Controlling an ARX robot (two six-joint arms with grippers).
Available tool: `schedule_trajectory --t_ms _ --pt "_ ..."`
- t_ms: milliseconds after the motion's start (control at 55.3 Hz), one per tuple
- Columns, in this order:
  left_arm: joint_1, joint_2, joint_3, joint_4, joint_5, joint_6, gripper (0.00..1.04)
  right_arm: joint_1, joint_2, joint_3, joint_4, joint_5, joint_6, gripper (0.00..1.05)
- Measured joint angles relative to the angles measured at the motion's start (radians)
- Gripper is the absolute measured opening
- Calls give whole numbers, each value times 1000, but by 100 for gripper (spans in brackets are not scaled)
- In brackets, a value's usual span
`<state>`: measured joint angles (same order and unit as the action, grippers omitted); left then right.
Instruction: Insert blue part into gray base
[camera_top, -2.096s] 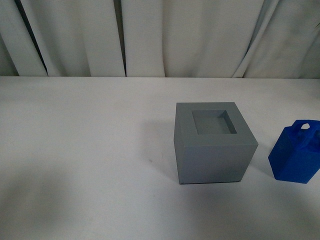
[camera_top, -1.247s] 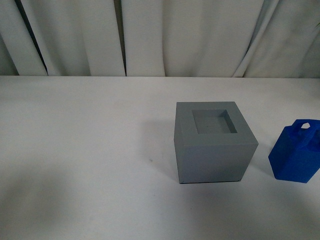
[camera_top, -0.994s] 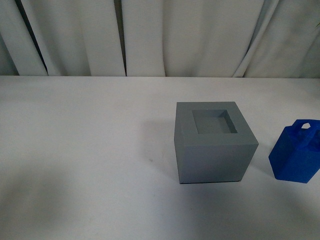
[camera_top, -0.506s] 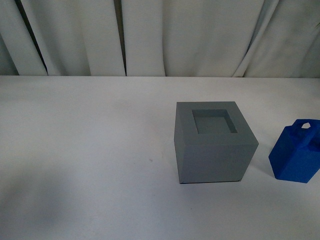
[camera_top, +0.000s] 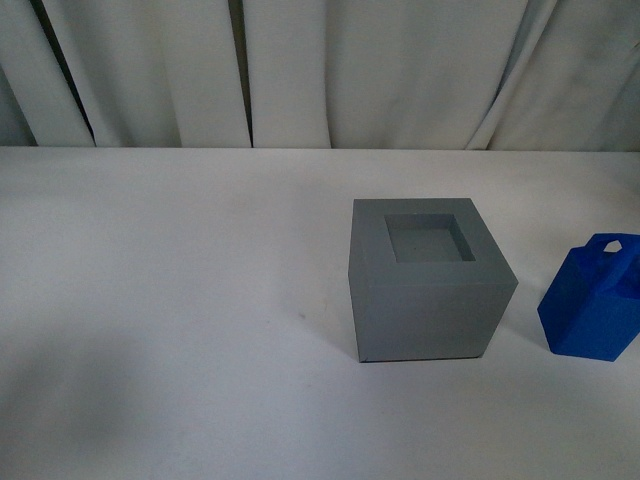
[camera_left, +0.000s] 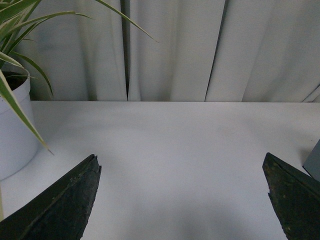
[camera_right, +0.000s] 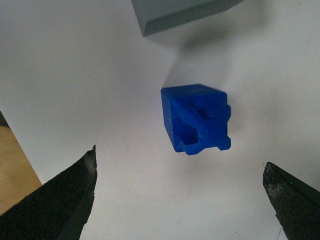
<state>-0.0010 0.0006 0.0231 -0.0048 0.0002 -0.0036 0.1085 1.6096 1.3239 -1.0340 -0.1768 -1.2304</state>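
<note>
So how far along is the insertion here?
Nothing is done: the recess of the gray base is empty, and the blue part stands on the table beside it, apart. In hand: the right gripper, open, looks down on the part. Left: grasp, lift, insert.

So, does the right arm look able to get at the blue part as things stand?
Probably yes: the right gripper hangs open above the blue part, with nothing between them, and the gray base stands apart from it.

White curtains (camera_top: 300, 70), table (camera_top: 150, 300) — perhaps wooden floor (camera_right: 12, 167).
</note>
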Motion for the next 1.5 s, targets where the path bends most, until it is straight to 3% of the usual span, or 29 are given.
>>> schedule_trajectory --t_ms 163,886,1247,1500 --pt "0 0 0 0 0 0 99 3 103 9 14 55 -37 97" --pt "0 0 0 0 0 0 99 1 264 9 143 73 -29 97" --pt "0 0 0 0 0 0 99 -2 266 11 140 66 -30 48" --pt "0 0 0 0 0 0 99 -3 253 84 68 24 -29 47"
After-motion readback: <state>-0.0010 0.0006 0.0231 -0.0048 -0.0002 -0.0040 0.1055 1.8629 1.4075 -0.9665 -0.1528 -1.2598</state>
